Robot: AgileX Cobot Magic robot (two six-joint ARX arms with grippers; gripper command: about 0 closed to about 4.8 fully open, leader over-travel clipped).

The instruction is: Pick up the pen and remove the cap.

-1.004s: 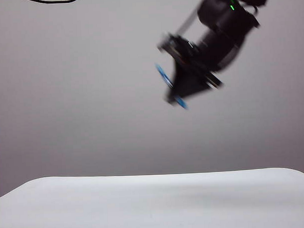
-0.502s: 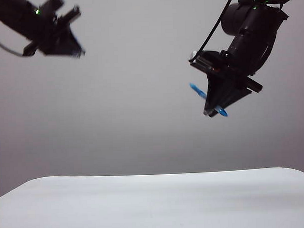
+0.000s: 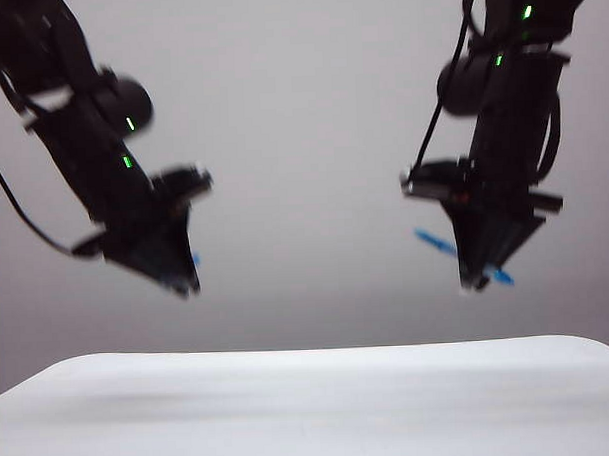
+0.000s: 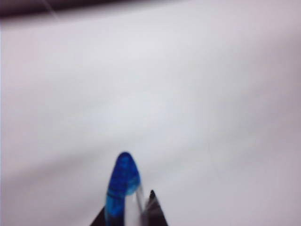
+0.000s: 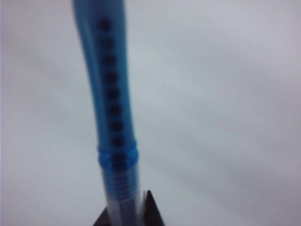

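We saw the right gripper (image 3: 476,280) clamped on the pen (image 5: 112,99), up in the air on the right. The left gripper (image 3: 186,284) gripped the cap (image 4: 122,186), well apart, both above the table (image 3: 311,408).

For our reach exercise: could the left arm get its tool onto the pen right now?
Probably not: the left tool is shut on the cap, and the pen hangs apart in the right tool.

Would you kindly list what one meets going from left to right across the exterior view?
Left gripper holding the cap → pen → right gripper holding it, all above the white table.
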